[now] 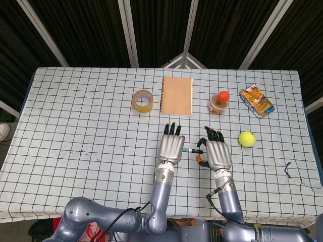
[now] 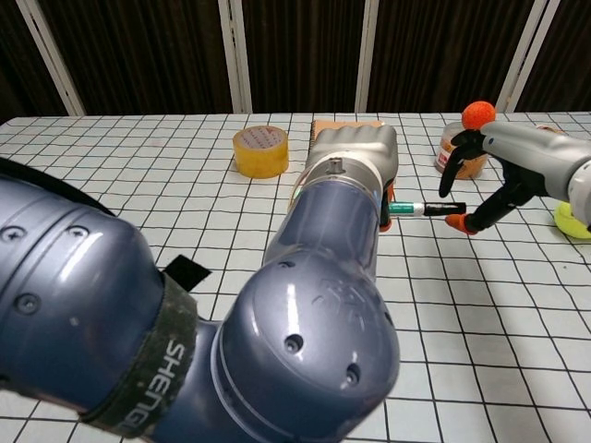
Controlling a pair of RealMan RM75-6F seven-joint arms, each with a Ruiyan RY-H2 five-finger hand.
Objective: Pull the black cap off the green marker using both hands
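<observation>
The green marker (image 1: 186, 150) (image 2: 403, 209) is held level above the table, and my left hand (image 1: 171, 147) (image 2: 355, 159) grips its green barrel. Its black cap (image 1: 198, 150) (image 2: 443, 209) points toward my right hand (image 1: 215, 153) (image 2: 524, 164). That hand's fingers (image 2: 451, 173) curve over the cap from above. Its orange-tipped thumb (image 2: 467, 224) sits just below the cap's end. A small gap shows on both sides, so the cap lies between them without a clear pinch.
At the back of the checked table (image 1: 75, 126) lie a yellow tape roll (image 1: 143, 100) (image 2: 259, 151), a brown notebook (image 1: 177, 96) and a jar with an orange lid (image 1: 219, 102) (image 2: 462, 148). A tennis ball (image 1: 247, 138) and a snack packet (image 1: 257, 100) lie to the right.
</observation>
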